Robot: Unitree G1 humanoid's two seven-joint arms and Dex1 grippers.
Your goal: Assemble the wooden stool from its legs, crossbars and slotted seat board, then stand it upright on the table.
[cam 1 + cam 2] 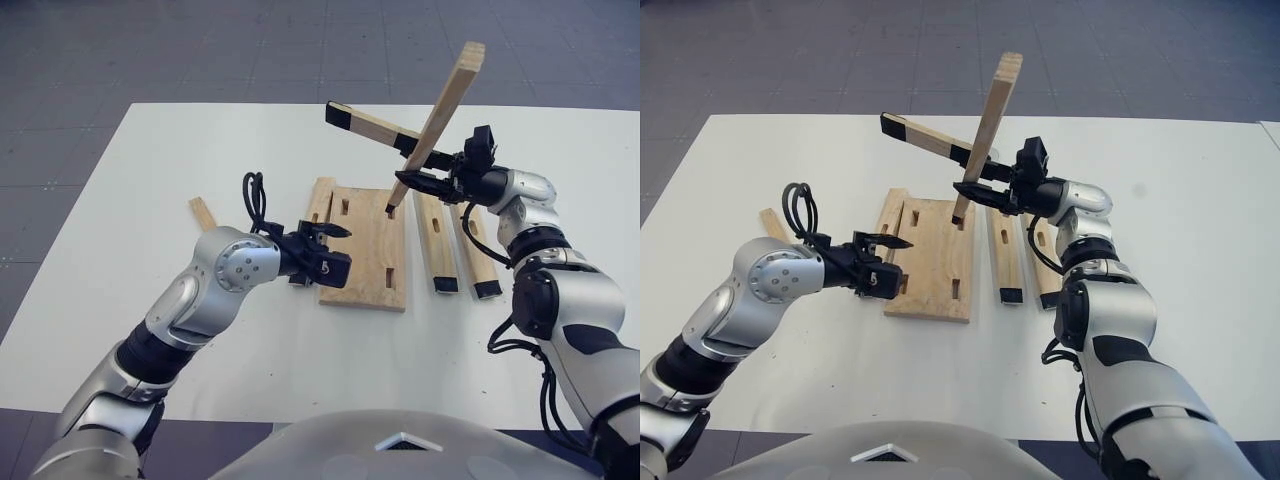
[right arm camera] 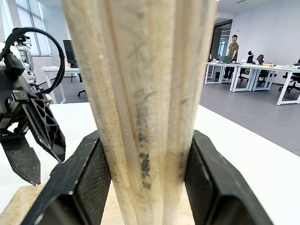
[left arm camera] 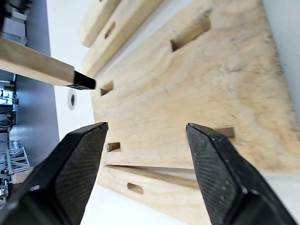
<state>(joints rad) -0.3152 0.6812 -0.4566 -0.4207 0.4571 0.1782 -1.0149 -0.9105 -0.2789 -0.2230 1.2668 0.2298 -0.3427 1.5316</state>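
**A:** What does the right gripper need to do to seat the leg well?

**B:** I'd stand the leg up first. It leans away from the board, with its black tip at the far right slot. I can't tell whether the tip is touching. Square the tip to the slot, then press straight down.

**A:** And the jaws?

**B:** The right pair pinches the leg low down. The left gripper hangs spread at the board's near left edge and could brace it.

**A:** How does the board look?

**B:** It's pale and grainy, lies flat, and has small slots cut near the corners. Two spare pieces lie just to its right.
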